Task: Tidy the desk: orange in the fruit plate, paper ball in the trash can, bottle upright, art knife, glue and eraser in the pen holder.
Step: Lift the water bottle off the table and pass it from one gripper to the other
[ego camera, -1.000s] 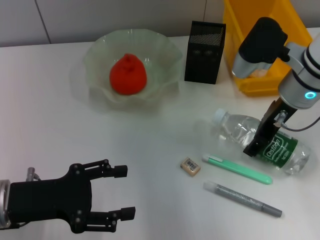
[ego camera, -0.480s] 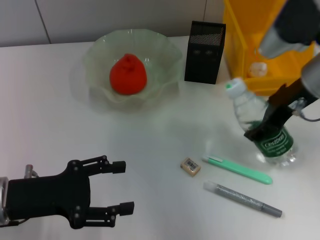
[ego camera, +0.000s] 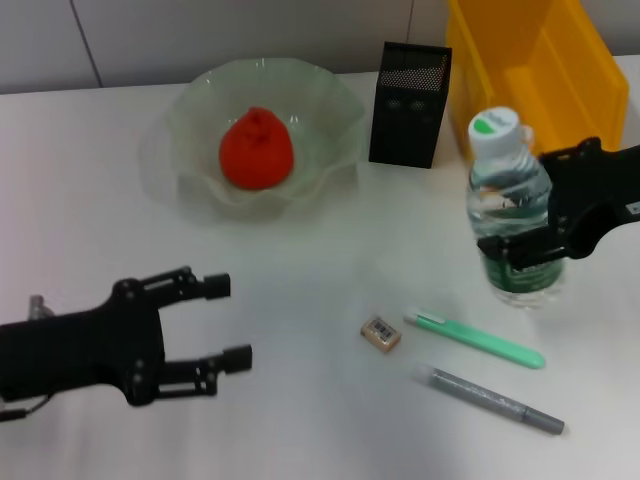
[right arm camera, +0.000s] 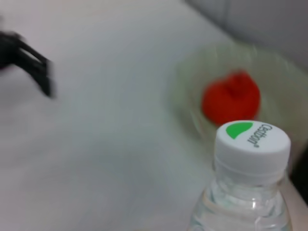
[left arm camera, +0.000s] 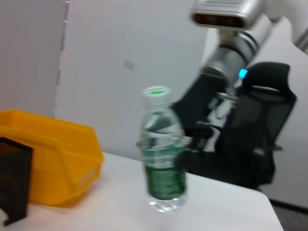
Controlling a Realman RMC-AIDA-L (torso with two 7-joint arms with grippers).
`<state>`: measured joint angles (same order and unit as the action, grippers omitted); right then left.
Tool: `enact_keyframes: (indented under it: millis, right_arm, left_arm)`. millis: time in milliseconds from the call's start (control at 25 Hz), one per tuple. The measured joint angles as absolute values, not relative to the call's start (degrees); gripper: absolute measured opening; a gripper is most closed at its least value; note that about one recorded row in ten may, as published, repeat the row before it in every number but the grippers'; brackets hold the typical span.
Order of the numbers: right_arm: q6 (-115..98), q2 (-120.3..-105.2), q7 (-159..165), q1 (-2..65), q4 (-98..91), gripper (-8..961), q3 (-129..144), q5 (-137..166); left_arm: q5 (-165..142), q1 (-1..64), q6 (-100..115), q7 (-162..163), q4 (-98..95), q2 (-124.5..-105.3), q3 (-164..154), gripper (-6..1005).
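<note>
Head view: my right gripper (ego camera: 520, 225) is clamped on the bottle (ego camera: 512, 215) at label height, coming in from the right side; bottle is held upright above the desk (ego camera: 300, 400), white cap w/ green dot on top, just in front of the trash can (ego camera: 540, 70); my left gripper (ego camera: 218, 322) hangs low over the near left of the desk, fingers spread wide, holding nothing. Orange (ego camera: 257, 149) sits in the fruit plate (ego camera: 330, 110) at the back; pen holder (ego camera: 408, 104) stands between plate and trash can, touching neither. Eraser (ego camera: 381, 332) lies flat near desk centre; green knife (ego camera: 474, 339) just right of it, apart; grey glue pen (ego camera: 490, 398) lies nearer me, roughly parallel to the knife; all three outside the pen holder. Can't see the paper ball from here.

Left wrist view: bottle (left arm camera: 161, 161) upright above the desk edge-on, green label low on it; my right arm (left arm camera: 231, 53) reaches in from behind it; trash can (left arm camera: 53, 159) beside it, w/ a dark corner of the pen holder (left arm camera: 12, 180) at the frame's edge; a black chair (left arm camera: 260, 130) stands off the desk.

Right wrist view: bottle cap (right arm camera: 252, 144) close up, green mark + print on top; beyond it, blurred, the orange (right arm camera: 231, 98) in the plate (right arm camera: 192, 77); left gripper fingertips (right arm camera: 41, 72) show dark at the far side.
</note>
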<state>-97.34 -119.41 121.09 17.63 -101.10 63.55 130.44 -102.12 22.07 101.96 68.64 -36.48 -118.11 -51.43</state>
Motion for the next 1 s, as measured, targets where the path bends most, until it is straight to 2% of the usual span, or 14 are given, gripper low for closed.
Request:
enact_keyframes:
  millis: [160, 400, 560, 640, 1000]
  right_arm:
    - [-97.34, -119.31, 113.37, 14.84, -98.61, 767, 58.56, 119.59]
    - [-96.96, -119.10, 102.42, 15.11, -88.20, 767, 56.11, 109.83]
    - [-96.73, -119.21, 96.15, 18.47, -78.22, 767, 56.32, 106.58]
    - [-96.50, -119.17, 92.23, 22.45, -69.98, 767, 56.52, 105.76]
    - [-91.96, -118.94, 84.98, 30.53, -55.56, 767, 56.56, 106.53]
  left_arm:
    - [-102.12, 23.02, 101.97, 71.64, -36.47, -117.77, -48.42, 837]
    - [-102.10, 25.62, 102.16, 76.11, -36.39, -117.42, -46.01, 837]
    - [-102.06, 27.52, 101.85, 77.85, -36.38, -117.76, -45.09, 837]
    - [-102.04, 28.69, 101.62, 78.19, -36.44, -117.97, -44.68, 836]
    - [-101.56, 29.72, 100.14, 77.82, -36.47, -118.27, -42.70, 836]
